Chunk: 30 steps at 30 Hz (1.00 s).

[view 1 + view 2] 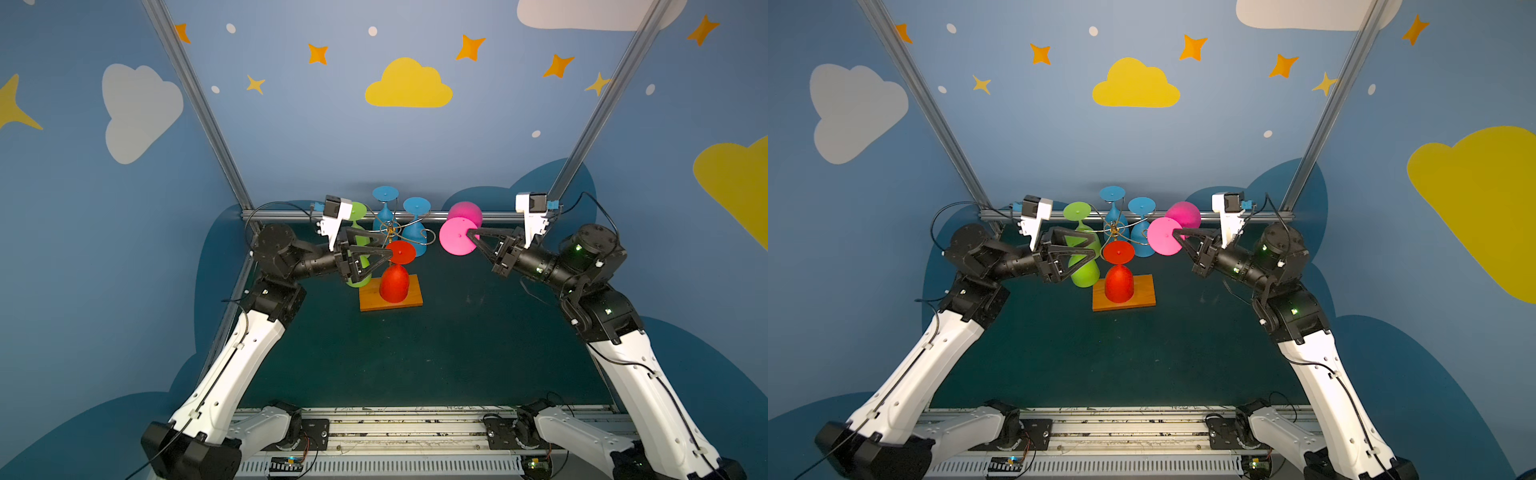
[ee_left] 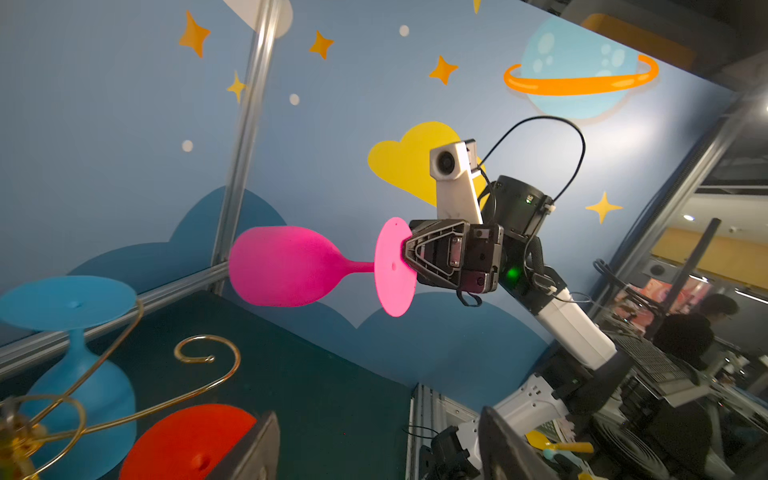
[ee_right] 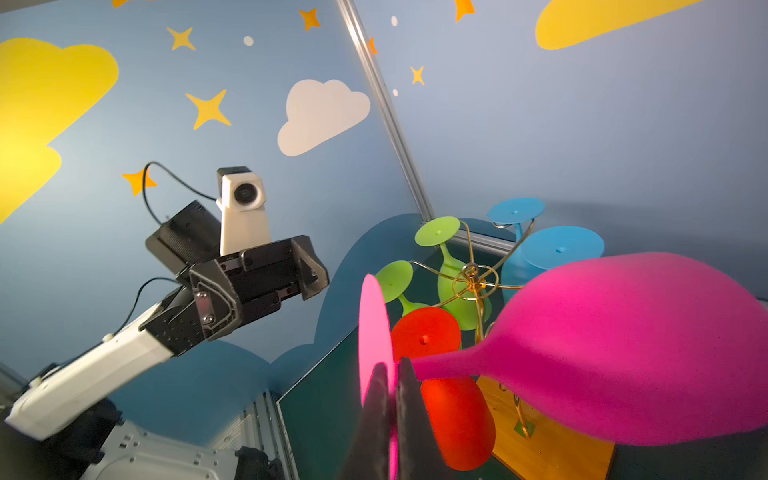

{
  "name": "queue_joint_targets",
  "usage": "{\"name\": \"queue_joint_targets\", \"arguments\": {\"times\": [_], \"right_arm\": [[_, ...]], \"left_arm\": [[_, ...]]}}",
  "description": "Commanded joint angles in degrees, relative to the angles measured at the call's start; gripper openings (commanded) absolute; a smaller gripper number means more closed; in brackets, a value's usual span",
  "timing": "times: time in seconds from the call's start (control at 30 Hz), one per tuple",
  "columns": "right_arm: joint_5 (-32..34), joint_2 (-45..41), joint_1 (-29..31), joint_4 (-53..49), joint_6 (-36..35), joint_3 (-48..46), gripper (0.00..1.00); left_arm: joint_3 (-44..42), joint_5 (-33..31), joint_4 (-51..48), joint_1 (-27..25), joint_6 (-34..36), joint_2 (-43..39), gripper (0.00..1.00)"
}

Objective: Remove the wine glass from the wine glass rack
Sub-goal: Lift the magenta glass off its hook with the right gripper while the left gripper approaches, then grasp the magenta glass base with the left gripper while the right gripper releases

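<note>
The wine glass rack is a gold wire stand on an orange-brown wooden base. Red, green and blue glasses hang on it upside down. A pink wine glass lies level in the air, clear of the rack on its right. My right gripper is shut on its round foot, with the bowl pointing away. My left gripper stands open beside the red glass's foot, nothing between its fingers.
A metal bar runs along the back of the dark green table, with slanted frame posts at both back corners. One curled rack arm carries nothing. A rail with both arm bases lies along the front edge.
</note>
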Motion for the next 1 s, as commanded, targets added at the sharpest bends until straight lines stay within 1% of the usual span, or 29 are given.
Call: {"name": "queue_joint_targets", "arguments": {"times": [0.0,0.17,0.33,0.57,0.67,0.73,0.77,0.83,0.9,0.97], "right_arm": [[-2.24,2.28,1.63,-1.83,-3.94,4.21,0.00],[-3.41,4.58,4.07,-1.57,-3.99,6.04,0.00],[-3.28,6.31,6.82,-1.60,-4.64,7.37,0.00],[-1.46,8.59,9.73,-1.42,-5.27,8.46,0.00],[-0.52,9.63,10.63,-1.90,-5.89,9.39,0.00],[0.54,10.03,11.06,-1.96,-6.09,9.69,0.00],[0.82,10.10,11.17,-1.88,-6.18,9.77,0.00],[1.30,10.30,11.34,-1.53,-6.21,9.78,0.00],[1.65,10.50,11.51,-1.25,-6.18,9.77,0.00],[1.88,10.89,11.68,-1.25,-5.98,10.04,0.00]], "left_arm": [[2.94,2.43,2.94,-1.57,0.98,3.17,0.73],[5.42,2.55,9.57,-3.00,-3.23,7.50,0.71],[8.26,2.56,10.09,-5.24,-3.04,10.68,0.68],[9.09,2.75,12.90,-6.58,-5.38,12.81,0.64],[9.13,2.87,13.41,-6.82,-6.19,13.44,0.59],[9.18,2.98,13.50,-7.03,-6.50,13.70,0.54],[9.09,2.99,13.54,-7.03,-6.66,13.79,0.49],[8.90,2.98,13.50,-7.03,-6.91,13.92,0.37],[8.57,2.80,13.50,-7.03,-7.26,14.02,0.28],[8.37,2.63,14.02,-7.12,-7.87,13.97,0.23]]}}
